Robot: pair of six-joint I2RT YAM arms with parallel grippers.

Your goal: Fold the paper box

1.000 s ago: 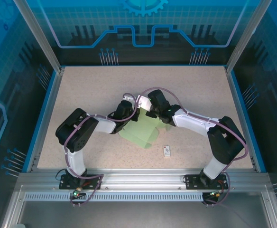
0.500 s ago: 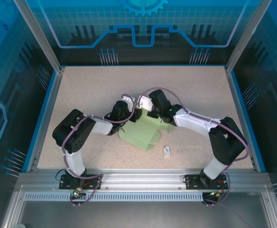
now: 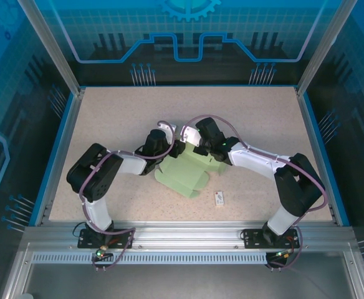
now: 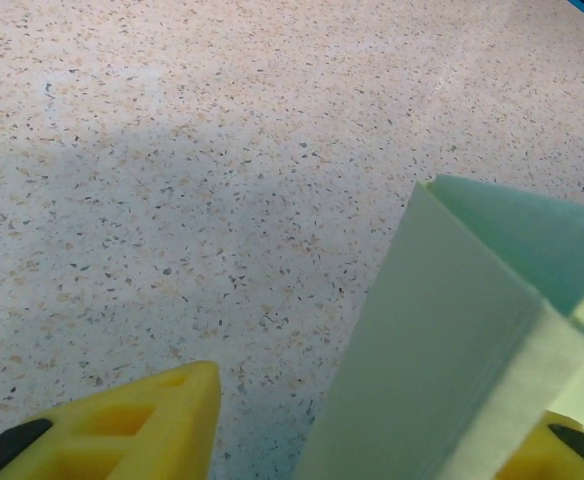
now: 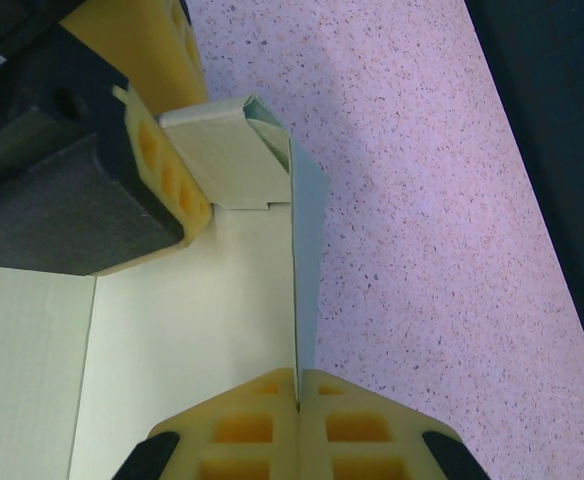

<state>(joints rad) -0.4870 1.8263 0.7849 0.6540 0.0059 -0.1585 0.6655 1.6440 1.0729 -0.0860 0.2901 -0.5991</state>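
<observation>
Top external view: the two arms met over the middle of the speckled table (image 3: 107, 112), where the paper box (image 3: 183, 175) lay partly folded. It was a pale mint-green card with its broad panel flat on the surface and flaps raised along its far edge. The left gripper (image 3: 177, 149) and the right gripper (image 3: 199, 148) stood close together at that far edge. A small white tag (image 3: 219, 198) lay near the box's near right corner, apart from it.

From the right wrist, the right gripper's yellow fingers (image 5: 242, 430) were pressed together on a thin upright wall of the card, its edge running straight into the seam between them. Just beyond, a short folded flap stood at the end of that wall. One of the left gripper's fingers rested against the flap and the other stood clear of it on the far side.

From the left wrist, the left jaws were moderately apart. The raised card rose between them, close to the right-hand finger, with bare table showing between it and the other finger.
</observation>
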